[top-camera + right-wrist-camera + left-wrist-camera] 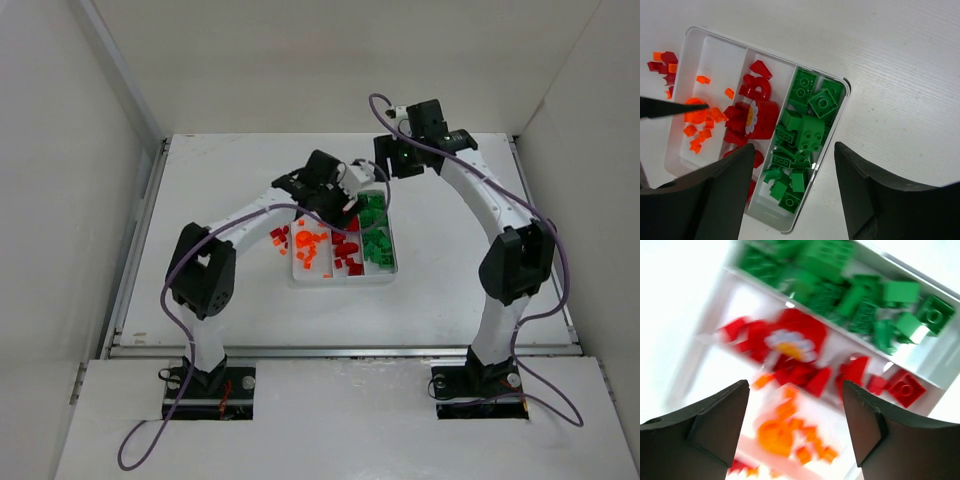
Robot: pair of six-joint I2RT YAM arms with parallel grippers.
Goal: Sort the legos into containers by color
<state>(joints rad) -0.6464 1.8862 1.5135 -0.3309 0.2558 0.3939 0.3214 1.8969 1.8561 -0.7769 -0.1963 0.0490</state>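
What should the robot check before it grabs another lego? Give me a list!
1. Are the left fingers open and empty? Ok.
2. Are the right fingers open and empty? Ok.
3. Is every lego inside the tray? Not ok: a few red and orange loose pieces lie on the table beside it.
4. Are the green legos alone in their compartment? Ok.
5. Are the orange legos and red legos each on their own side of the wall? Cannot tell: they crowd it, and the left wrist view is blurred.
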